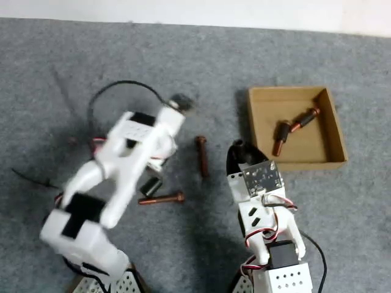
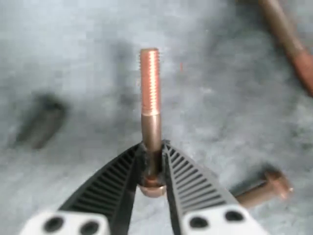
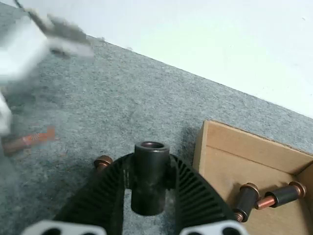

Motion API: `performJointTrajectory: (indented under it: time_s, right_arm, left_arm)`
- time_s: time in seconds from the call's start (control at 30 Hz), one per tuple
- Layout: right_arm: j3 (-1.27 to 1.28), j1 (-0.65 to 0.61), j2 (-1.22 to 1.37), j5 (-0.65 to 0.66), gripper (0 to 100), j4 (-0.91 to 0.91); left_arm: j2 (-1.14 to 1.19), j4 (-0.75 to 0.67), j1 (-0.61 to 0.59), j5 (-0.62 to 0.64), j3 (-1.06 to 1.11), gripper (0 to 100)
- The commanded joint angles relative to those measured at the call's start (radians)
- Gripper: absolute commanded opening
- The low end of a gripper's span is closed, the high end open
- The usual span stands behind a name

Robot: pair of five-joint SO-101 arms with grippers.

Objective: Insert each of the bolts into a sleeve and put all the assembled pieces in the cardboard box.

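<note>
My left gripper (image 2: 151,147) is shut on a copper bolt (image 2: 150,107) just above its head, and the threaded end points away over the carpet. The left arm (image 1: 131,152) shows blurred in the high view. Beside the cardboard box (image 1: 293,91), my right gripper (image 1: 239,152) (image 3: 149,161) is shut on a black sleeve (image 3: 149,171), held upright with its open bore up. Inside the box lie two assembled pieces (image 1: 304,120) (image 1: 281,137), also seen in the right wrist view (image 3: 279,196) (image 3: 244,200).
Two loose bolts lie on the grey carpet, one (image 1: 201,157) (image 3: 102,161) between the arms and one (image 1: 162,198) (image 2: 266,188) by the left arm. A dark sleeve (image 2: 41,122) lies blurred on the carpet. A black cable (image 1: 116,88) loops behind the left arm.
</note>
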Motion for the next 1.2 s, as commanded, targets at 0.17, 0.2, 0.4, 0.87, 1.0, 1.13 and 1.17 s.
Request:
performJointTrajectory:
  time_s: [0.17,0.2,0.4,0.87,1.0,1.13,1.17]
  right_arm:
    - [0.107,0.010,-0.016,-0.003,0.5,-0.004]
    - [0.107,0.010,-0.016,-0.003,0.5,-0.004]
    - [0.107,0.010,-0.016,-0.003,0.5,-0.004]
    - [0.107,0.010,-0.016,-0.003,0.5,-0.002]
    - [0.107,0.010,-0.016,-0.003,0.5,-0.001]
    - [0.107,0.010,-0.016,-0.003,0.5,-0.001]
    - [0.107,0.010,-0.016,-0.003,0.5,-0.001]
  left_arm:
    - [-0.400,0.060,-0.094,-0.399,0.183,0]
    - [-0.417,0.072,-0.113,-0.480,0.208,0]
    - [-0.446,0.097,-0.366,-0.924,0.257,0]
    - [-0.443,0.095,-0.691,-1.275,0.159,0]
    - [-0.441,0.097,-0.684,-1.274,0.145,0]
    - [-0.374,0.103,-0.659,-1.269,0.107,0]
    - [-0.344,0.103,-0.659,-1.263,0.088,0]
